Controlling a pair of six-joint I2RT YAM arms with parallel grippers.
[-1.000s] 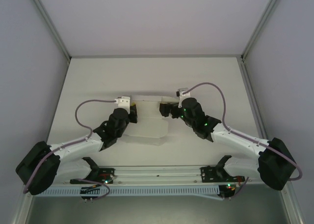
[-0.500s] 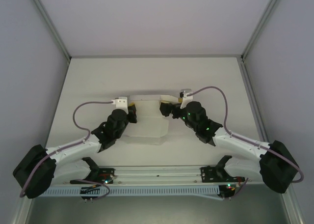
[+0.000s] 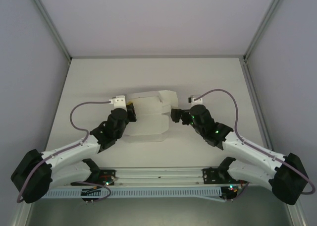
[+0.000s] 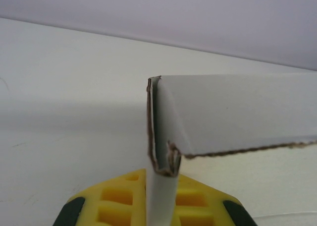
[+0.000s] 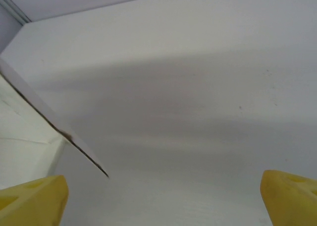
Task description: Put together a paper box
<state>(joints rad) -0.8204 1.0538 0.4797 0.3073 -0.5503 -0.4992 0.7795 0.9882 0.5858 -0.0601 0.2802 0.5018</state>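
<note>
The paper box (image 3: 148,118), white creased card, lies partly folded at the middle of the table between the two arms. My left gripper (image 3: 130,112) is at its left edge, shut on a card wall. In the left wrist view the yellow fingers (image 4: 114,203) pinch a doubled strip of the paper box (image 4: 233,112), whose wall runs off to the right. My right gripper (image 3: 174,116) stands just right of the box, open and holding nothing. In the right wrist view the right gripper (image 5: 161,201) has wide-apart yellow fingertips (image 5: 32,198), and a flap edge of the paper box (image 5: 29,132) shows at the left.
The white table (image 3: 213,82) is bounded by grey walls and metal posts (image 3: 49,23) at the back corners. A rail with the arm bases (image 3: 158,176) runs along the near edge.
My right gripper has drawn back to the right, off the box's right side. The box's far flaps have shifted and opened outward. The left gripper keeps its hold and edged slightly left and up.
</note>
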